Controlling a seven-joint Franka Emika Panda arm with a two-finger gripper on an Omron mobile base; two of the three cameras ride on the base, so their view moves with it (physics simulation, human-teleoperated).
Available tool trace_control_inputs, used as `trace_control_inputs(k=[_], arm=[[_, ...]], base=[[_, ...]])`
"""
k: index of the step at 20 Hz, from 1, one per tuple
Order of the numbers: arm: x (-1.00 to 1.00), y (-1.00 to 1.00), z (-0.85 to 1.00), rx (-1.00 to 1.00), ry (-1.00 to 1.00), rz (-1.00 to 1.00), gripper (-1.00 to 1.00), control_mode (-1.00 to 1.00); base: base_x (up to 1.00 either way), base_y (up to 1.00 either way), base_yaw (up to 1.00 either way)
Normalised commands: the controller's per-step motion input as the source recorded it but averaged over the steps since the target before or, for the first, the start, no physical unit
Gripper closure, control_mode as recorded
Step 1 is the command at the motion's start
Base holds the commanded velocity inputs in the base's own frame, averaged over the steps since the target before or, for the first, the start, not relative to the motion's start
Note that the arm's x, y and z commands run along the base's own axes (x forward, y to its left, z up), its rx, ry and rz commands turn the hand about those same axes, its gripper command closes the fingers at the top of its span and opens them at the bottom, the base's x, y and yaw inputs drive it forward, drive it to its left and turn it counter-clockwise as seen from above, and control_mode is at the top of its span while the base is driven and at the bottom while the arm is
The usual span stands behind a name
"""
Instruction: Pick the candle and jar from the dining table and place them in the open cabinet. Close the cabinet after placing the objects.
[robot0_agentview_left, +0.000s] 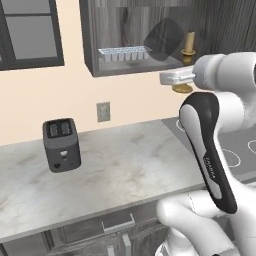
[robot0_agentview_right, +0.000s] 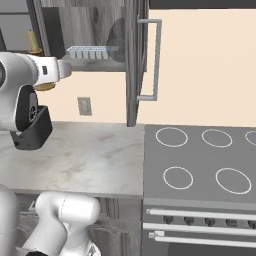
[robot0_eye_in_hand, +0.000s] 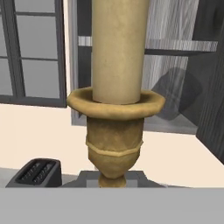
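My gripper (robot0_agentview_left: 183, 76) is shut on the candle (robot0_agentview_left: 189, 44), a slim golden-brass candlestick held upright. Its flared base (robot0_agentview_left: 182, 89) hangs just below the white hand. In the hand view the candle (robot0_eye_in_hand: 116, 87) stands very close, right in the middle. It hovers in front of the right end of the open cabinet (robot0_agentview_left: 102, 70), about level with the cabinet floor. A clear ridged tray (robot0_agentview_left: 125, 52) sits inside on the shelf. The cabinet door (robot0_agentview_right: 132, 65) stands open, edge-on, with its long metal handle (robot0_agentview_right: 156, 60) showing. The jar and the dining table are out of view.
A dark toaster (robot0_agentview_left: 61, 145) stands on the marble counter (robot0_agentview_left: 125, 165) below and left of the cabinet. A stove top (robot0_agentview_right: 200, 165) with ring burners lies to the right. On the wall are an outlet (robot0_agentview_left: 103, 111) and a window (robot0_agentview_left: 30, 32).
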Motion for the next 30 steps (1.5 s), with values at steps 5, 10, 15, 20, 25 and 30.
trace_control_inputs(k=[5, 10, 15, 20, 25, 30], arm=[[0.40, 0.00, 0.00, 0.00, 0.00, 0.02, 1.00, -1.00], [0.36, 0.08, 0.00, -0.01, 0.00, 0.00, 1.00, -1.00], [0.35, 0.13, 0.00, -0.01, 0.00, 0.00, 1.00, -1.00], [0.28, 0.04, 0.00, 0.00, 0.00, 0.00, 1.00, -1.00], [0.31, 0.02, 0.00, 0.00, 0.00, 0.00, 1.00, -1.00], [0.32, 0.06, 0.00, 0.00, 0.00, 0.00, 1.00, -1.00]], base=[[0.00, 0.00, 0.00], [0.00, 0.00, 0.00], [0.00, 0.00, 0.00], [0.00, 0.00, 0.00], [0.00, 0.00, 0.00], [0.00, 0.00, 0.00]])
